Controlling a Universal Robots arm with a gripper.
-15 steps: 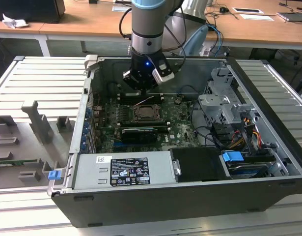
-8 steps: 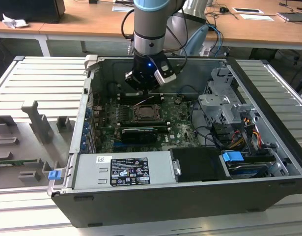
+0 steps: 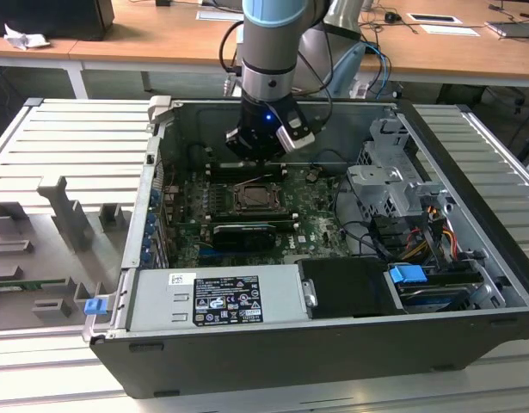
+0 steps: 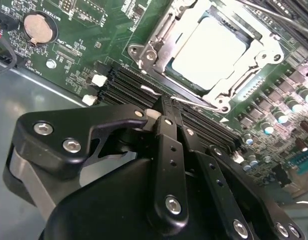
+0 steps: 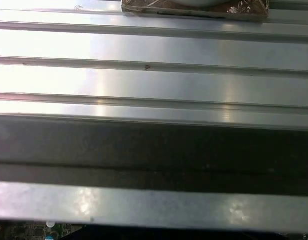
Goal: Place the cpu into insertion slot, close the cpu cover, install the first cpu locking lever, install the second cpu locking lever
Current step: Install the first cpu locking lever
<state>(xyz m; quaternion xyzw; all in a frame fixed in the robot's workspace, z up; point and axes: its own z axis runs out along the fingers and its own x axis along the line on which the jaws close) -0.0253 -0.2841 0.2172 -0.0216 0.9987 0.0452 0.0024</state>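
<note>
So the cpu is already sitting in the slot up at the top right of the second wrist view, pale top facing up, and the cover looks folded down around it with the chip showing through the window. In the exterior view the slot is near the middle of the frame, and our tool hangs just above its far edge.

The tool has its fingers pinched together, nothing between them that we can see, tips right by a thin wire lever along the socket's far edge. Can't tell if they're touching it.

So we'd guess we're on a lever step. To do it well, we push with the closed tips on the lever's bend, keep pressure sideways and down so it tucks under its hook, and stay off the memory slots just beside it.
</note>
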